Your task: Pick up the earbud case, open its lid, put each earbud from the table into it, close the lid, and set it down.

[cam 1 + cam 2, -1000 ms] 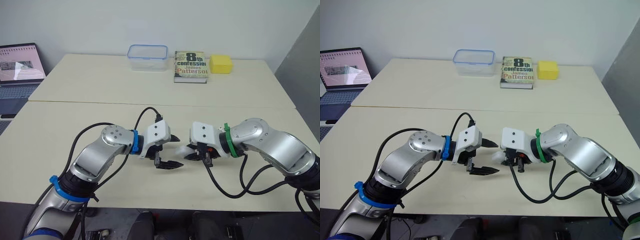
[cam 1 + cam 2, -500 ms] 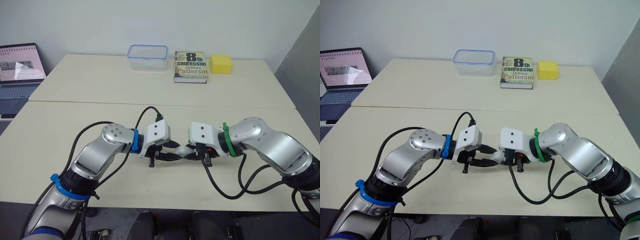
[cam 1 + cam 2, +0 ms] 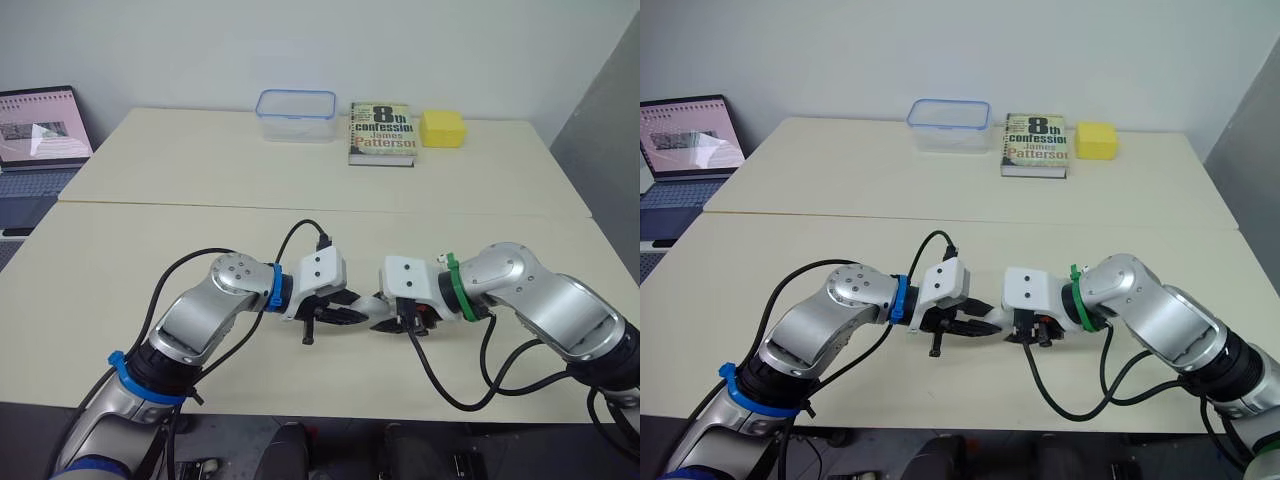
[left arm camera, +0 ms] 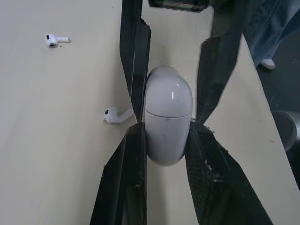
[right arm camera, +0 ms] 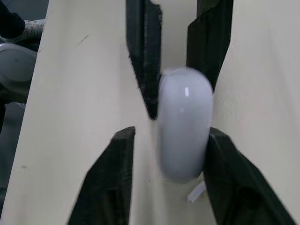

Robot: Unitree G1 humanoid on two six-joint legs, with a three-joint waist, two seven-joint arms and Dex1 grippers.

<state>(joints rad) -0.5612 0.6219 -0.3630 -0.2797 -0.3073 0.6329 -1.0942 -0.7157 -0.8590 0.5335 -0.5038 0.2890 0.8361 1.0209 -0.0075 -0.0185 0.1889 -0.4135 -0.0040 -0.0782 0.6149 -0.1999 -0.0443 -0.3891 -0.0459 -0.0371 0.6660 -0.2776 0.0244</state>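
Note:
The white earbud case (image 4: 168,122) hangs just above the table between my two grippers, lid closed. My left gripper (image 4: 168,126) is shut on it, with a finger pressed to each side. My right gripper (image 5: 171,136) faces it from the opposite end and is open: one finger (image 5: 117,168) stands clear of the case (image 5: 183,126), the other lies close beside it. In the eye views the two grippers (image 3: 350,312) (image 3: 388,320) meet tip to tip at the front middle of the table. Two white earbuds lie on the table, one (image 4: 117,115) right beside the case, the other (image 4: 56,39) farther off.
At the far side of the table stand a clear plastic container (image 3: 295,115), a paperback book (image 3: 381,133) and a yellow block (image 3: 442,128). An open laptop (image 3: 40,130) sits at the far left. The table's front edge (image 3: 330,408) runs close below the grippers.
My left gripper moved right to the case held by the right gripper and shut on it. The right gripper's fingers have since spread apart.

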